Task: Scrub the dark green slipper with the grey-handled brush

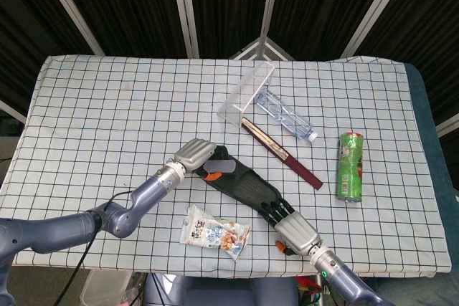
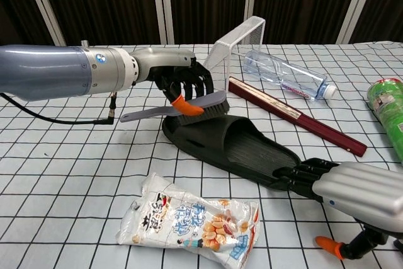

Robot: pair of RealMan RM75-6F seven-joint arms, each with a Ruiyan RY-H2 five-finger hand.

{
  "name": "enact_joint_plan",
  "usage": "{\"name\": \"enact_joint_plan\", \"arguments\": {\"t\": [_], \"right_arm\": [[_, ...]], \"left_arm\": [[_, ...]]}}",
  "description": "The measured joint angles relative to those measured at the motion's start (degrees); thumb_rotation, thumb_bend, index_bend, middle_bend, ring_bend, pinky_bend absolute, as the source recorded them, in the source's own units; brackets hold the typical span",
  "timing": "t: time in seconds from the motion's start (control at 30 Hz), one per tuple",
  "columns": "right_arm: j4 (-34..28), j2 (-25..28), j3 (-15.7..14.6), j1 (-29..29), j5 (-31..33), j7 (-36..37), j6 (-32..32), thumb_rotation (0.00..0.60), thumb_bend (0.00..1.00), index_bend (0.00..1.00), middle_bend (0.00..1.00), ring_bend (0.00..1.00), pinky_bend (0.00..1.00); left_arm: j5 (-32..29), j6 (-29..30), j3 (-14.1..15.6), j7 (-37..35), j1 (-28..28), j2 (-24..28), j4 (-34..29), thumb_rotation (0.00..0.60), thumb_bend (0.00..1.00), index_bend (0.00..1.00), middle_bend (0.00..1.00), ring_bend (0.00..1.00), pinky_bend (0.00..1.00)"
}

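Note:
The dark green slipper (image 2: 234,147) (image 1: 244,183) lies aslant at mid-table, toe end toward the left. My left hand (image 2: 182,84) (image 1: 195,155) grips the grey-handled brush (image 2: 182,106) (image 1: 219,168) and holds its bristles down on the slipper's toe strap; the grey handle sticks out to the left. My right hand (image 2: 356,194) (image 1: 292,228) lies at the slipper's heel end, with its dark fingers (image 2: 301,172) pressing on the heel.
A snack bag (image 2: 196,220) lies in front of the slipper. Behind it are a dark red flat stick (image 2: 296,116), a clear water bottle (image 2: 286,77) and a clear wedge-shaped stand (image 2: 233,50). A green can (image 2: 390,114) lies at the right.

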Motion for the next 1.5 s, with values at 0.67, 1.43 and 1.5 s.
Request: {"name": "enact_joint_plan", "arguments": {"t": [0.67, 1.43, 1.5], "right_arm": [[-0.14, -1.01, -0.75, 0.88, 0.98, -0.84, 0.81, 0.523, 0.5, 0.0, 0.0, 0.0, 0.0], [-0.69, -1.37, -1.97, 1.19, 2.78, -1.22, 1.09, 0.523, 0.5, 0.0, 0.0, 0.0, 0.0], [-0.97, -1.19, -2.11, 1.18, 3.16, -1.31, 1.04, 0.523, 0.5, 0.0, 0.0, 0.0, 0.0]], "left_arm": [[-5.02, -1.89, 4.17, 4.92, -2.15, 4.54, -2.3, 0.6, 0.7, 0.59, 0.62, 0.45, 0.5], [-9.47, 4.81, 6.21, 8.35, -6.26, 3.32, -4.82, 0.6, 0.71, 0.57, 0.61, 0.44, 0.48], [-7.14, 5.23, 5.3, 6.18, -5.74, 2.45, -4.17, 0.6, 0.71, 0.57, 0.61, 0.44, 0.48]]}}
